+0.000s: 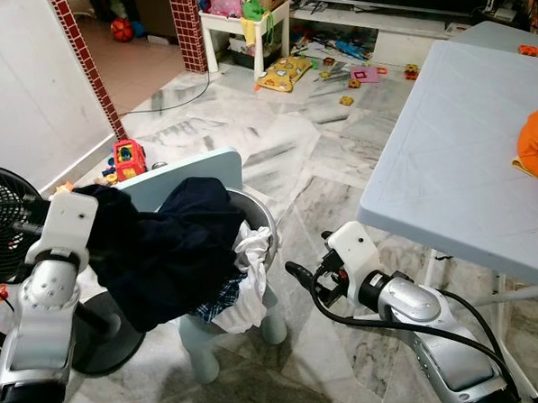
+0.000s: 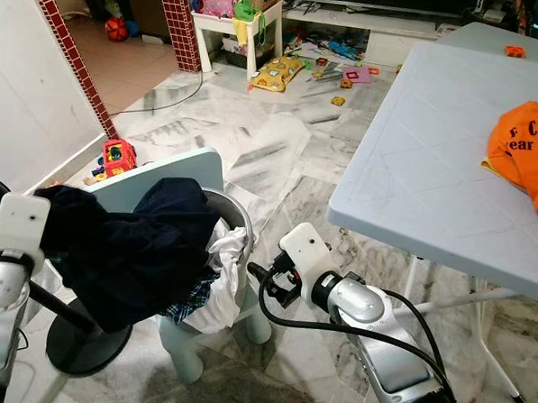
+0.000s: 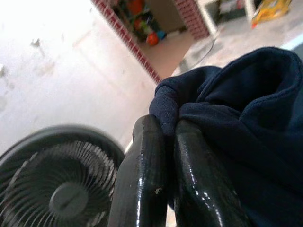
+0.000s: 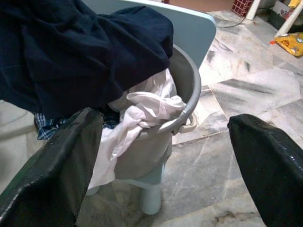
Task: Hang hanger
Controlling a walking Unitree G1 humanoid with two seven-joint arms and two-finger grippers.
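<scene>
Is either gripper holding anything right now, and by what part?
The left gripper pinches the dark navy garment by a bunched fold of its edge; the right gripper is open, empty.
</scene>
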